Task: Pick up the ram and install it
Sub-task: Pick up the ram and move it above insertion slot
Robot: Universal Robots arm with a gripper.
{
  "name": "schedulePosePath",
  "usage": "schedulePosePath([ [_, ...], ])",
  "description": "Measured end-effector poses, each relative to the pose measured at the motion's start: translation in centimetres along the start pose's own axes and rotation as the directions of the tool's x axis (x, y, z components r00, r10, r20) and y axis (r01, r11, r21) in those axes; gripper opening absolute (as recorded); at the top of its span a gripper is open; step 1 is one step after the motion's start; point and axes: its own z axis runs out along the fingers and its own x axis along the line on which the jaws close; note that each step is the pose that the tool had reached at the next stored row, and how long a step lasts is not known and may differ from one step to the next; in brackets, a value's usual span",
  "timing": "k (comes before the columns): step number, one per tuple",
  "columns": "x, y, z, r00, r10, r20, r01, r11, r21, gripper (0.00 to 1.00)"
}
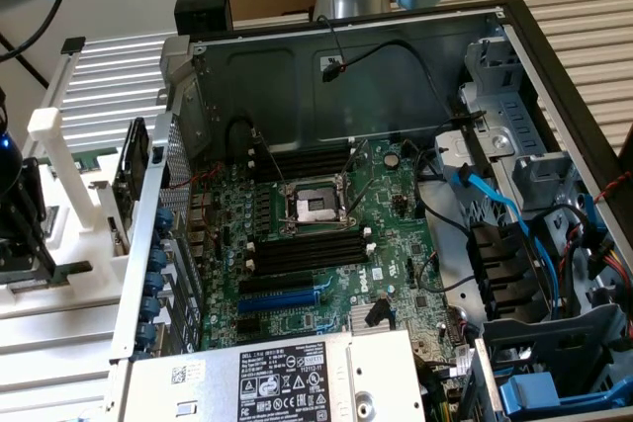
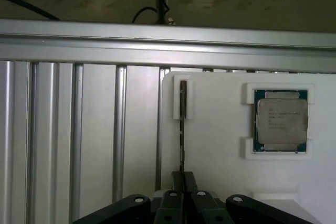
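The ram (image 2: 182,129) stands on edge in a slot of a white holder plate (image 2: 220,182), so I see it as a thin dark strip. My gripper (image 2: 182,181) sits over its near end. The two black fingers (image 2: 175,181) press against either side of the strip, so the gripper is shut on the ram. In the exterior view the gripper (image 1: 22,244) hangs at the far left over the white fixture (image 1: 59,145), outside the open computer case. The black memory slots (image 1: 307,249) with white end clips lie on the green motherboard (image 1: 396,244).
A square silver processor chip (image 2: 281,121) rests in its own pocket on the white plate. Ribbed aluminium rails (image 2: 79,140) lie beside the plate. The case wall (image 1: 148,244) with a fan stands between gripper and motherboard. Cables (image 1: 495,205) and drive bays crowd the exterior view's right.
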Motion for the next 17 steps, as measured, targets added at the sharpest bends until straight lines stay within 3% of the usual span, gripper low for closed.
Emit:
schedulePosePath([
  [4, -0.1, 0.03, -0.95, 1.0, 0.001, 0.0001, -0.001, 1.0, 0.0002, 0.12],
  [6, -0.2, 0.04, -1.97, 1.0, 0.001, 0.0, -0.001, 1.0, -0.0001, 0.12],
  [17, -0.5, 0.06, -5.46, 1.0, 0.001, 0.0, -0.001, 1.0, 0.0, 0.12],
])
